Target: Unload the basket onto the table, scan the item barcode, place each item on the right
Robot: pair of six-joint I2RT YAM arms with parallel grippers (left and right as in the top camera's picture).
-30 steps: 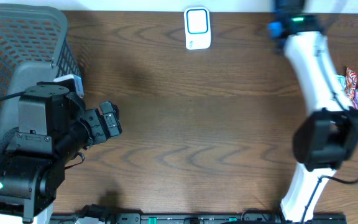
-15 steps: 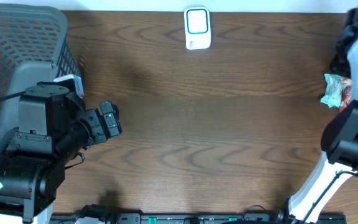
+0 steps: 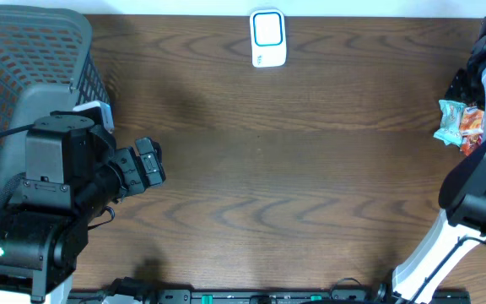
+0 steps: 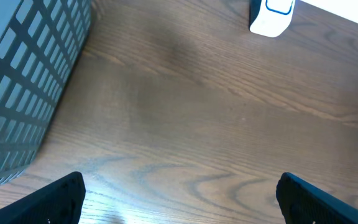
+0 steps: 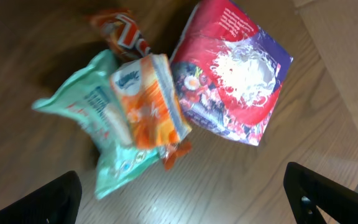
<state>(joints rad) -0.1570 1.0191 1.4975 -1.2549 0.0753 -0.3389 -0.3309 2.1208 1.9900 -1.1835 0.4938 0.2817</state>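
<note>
Right gripper (image 5: 182,199) hangs over a small heap of snack packs at the right edge of the table (image 3: 310,169). Its fingers are spread wide to either side of the wrist view and hold nothing.

Four packs can be counted there:
- One teal packet (image 5: 98,134) lies at the left of the heap.
- One orange pack (image 5: 148,102) lies on top of the teal packet.
- One orange wrapper (image 5: 120,28) lies behind them, blurred.
- One red-and-purple packet (image 5: 232,81) lies just beside them, to their right.

No barcode can be made out on any of them. From overhead, the right arm's white link covers much of the heap, and only the teal and orange packs show past it.

One white scanner (image 3: 267,38) stands at the middle of the table's far edge, well apart from the heap. One grey mesh basket (image 3: 24,51) fills the left far corner. Left gripper (image 4: 182,200) hovers beside the basket, jaws wide apart and empty.
</note>
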